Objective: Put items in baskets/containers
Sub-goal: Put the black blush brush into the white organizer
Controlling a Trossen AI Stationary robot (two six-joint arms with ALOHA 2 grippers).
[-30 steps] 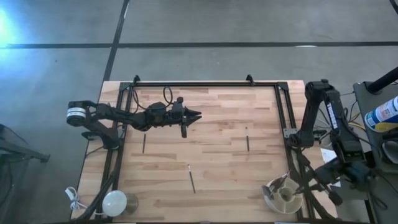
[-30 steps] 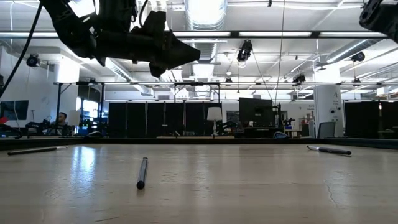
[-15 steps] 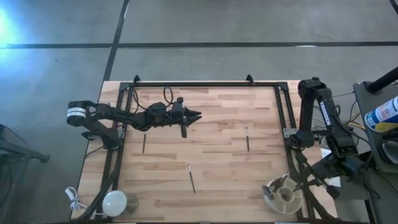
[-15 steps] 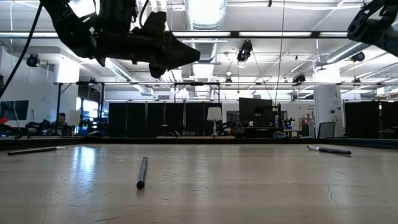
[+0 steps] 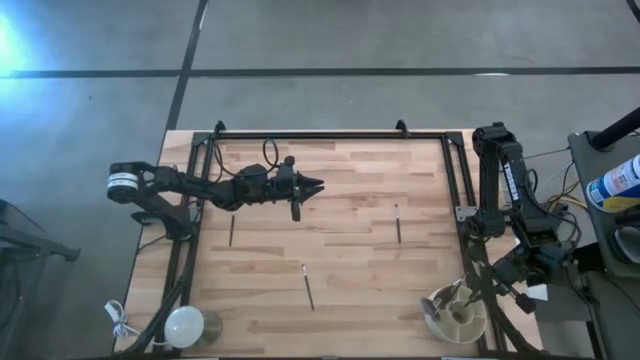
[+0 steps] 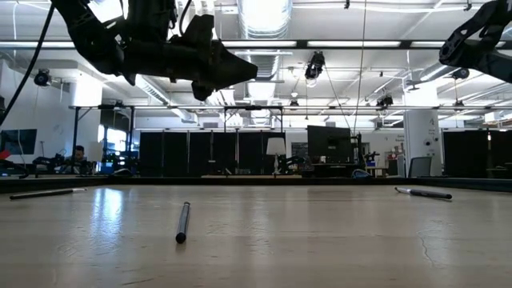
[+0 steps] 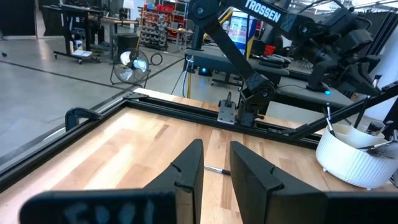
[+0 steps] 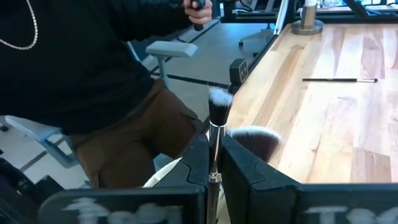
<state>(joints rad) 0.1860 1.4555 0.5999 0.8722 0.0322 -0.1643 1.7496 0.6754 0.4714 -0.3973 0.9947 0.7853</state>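
Wooden worktop [image 5: 350, 250]: cream tub [image 5: 455, 313] at near right corner, right gripper [image 8: 213, 163] just beside it, fingers clamped on a white-tipped brush [image 8: 217, 115]. Three brushes [image 5: 309, 286] lie loose left of tub. Left gripper [image 5: 314, 184] hovers farther back-left, fingers slightly apart, empty.

A large hall with grey concrete floor [image 5: 350, 40], bright ceiling lights [image 6: 264, 12], dark partition panels [image 6: 200, 152] behind
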